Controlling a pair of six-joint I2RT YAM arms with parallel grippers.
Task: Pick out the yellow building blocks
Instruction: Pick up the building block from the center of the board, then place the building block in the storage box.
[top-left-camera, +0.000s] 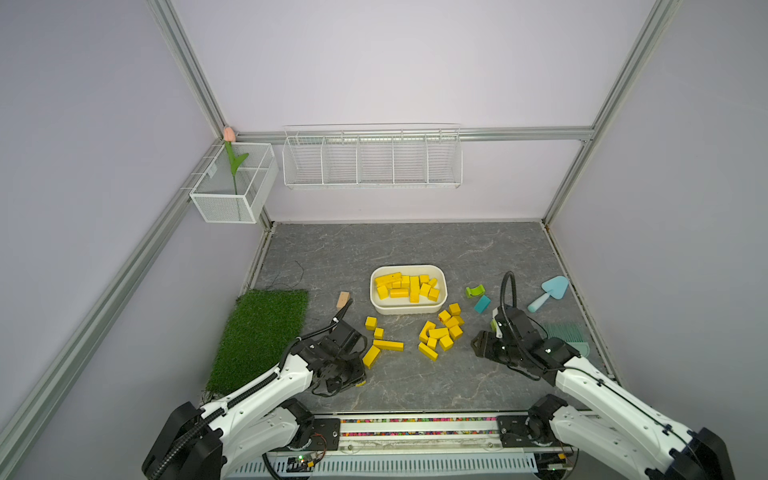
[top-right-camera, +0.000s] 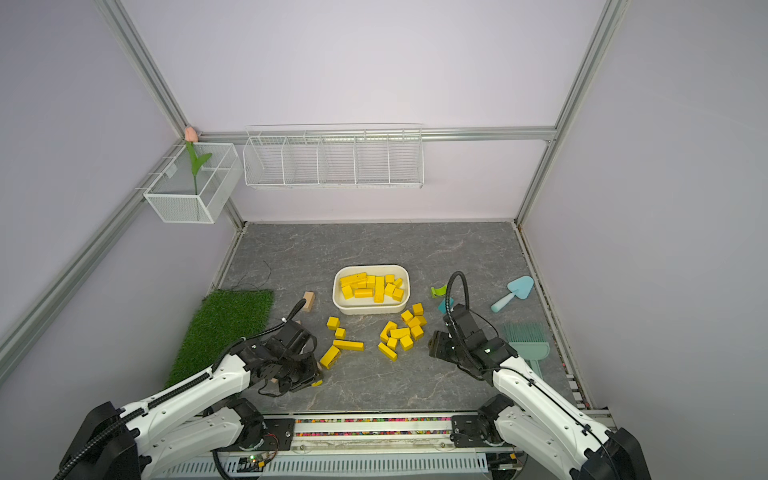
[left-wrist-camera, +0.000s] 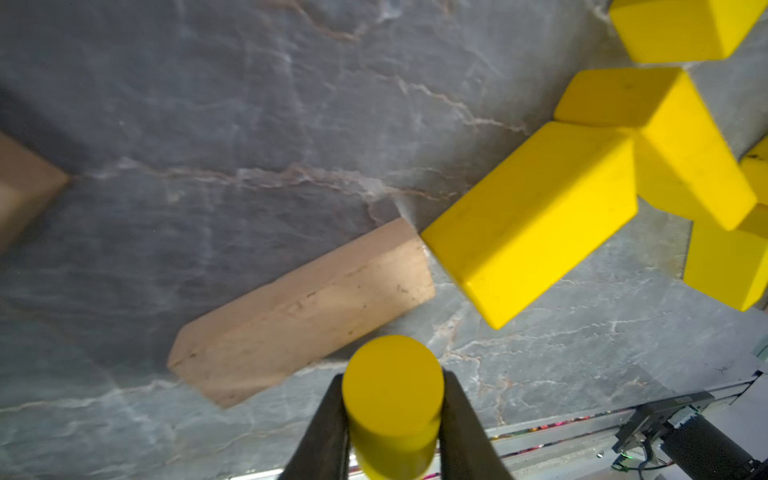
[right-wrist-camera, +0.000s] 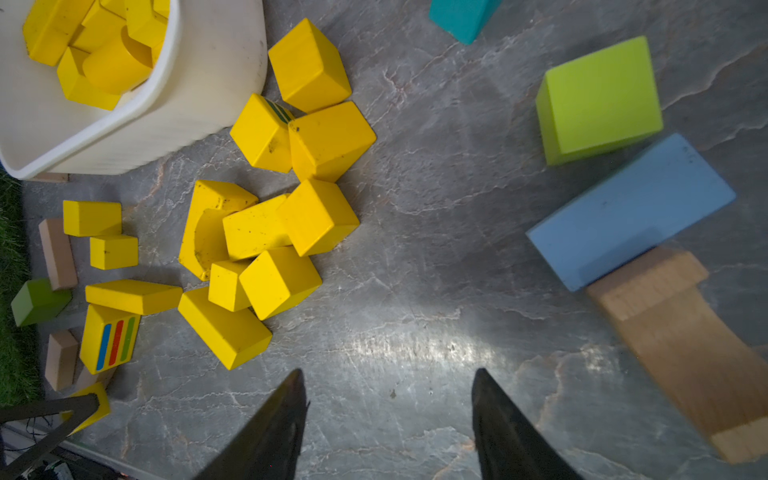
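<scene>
Two arms reach in from 6 o'clock over the grey table (top-left-camera: 374, 249): the left arm (top-left-camera: 257, 390) and the right arm (top-left-camera: 602, 386). We see a grass mat (top-left-camera: 257, 332) along the table's 8 o'clock edge and a white tub (top-left-camera: 409, 309) near its middle.

About a dozen yellow blocks (top-left-camera: 405, 286) lie piled inside the tub. More sit loose on the table. A tight heap (top-left-camera: 440, 334) lies at 5 o'clock of the tub, and a looser group (top-left-camera: 382, 345) lies at 7 o'clock of it (two cubes and two bars, the bars meeting at one end).

We find the right gripper (right-wrist-camera: 388, 370) at 3 o'clock of the heap, its jaws wide apart with only bare table between them. A lime cube (right-wrist-camera: 598, 99) and a blue bar (right-wrist-camera: 631, 212) lie just beside each other near it.

At 7 o'clock of the group sits the left gripper (left-wrist-camera: 393, 380). Its fingers (left-wrist-camera: 328, 424) press against both sides of a yellow cylinder (left-wrist-camera: 392, 399), so we call it clamped. We cannot tell whether the cylinder rests on the table. A tan bar (left-wrist-camera: 303, 311) lies flat just beside the cylinder.
</scene>
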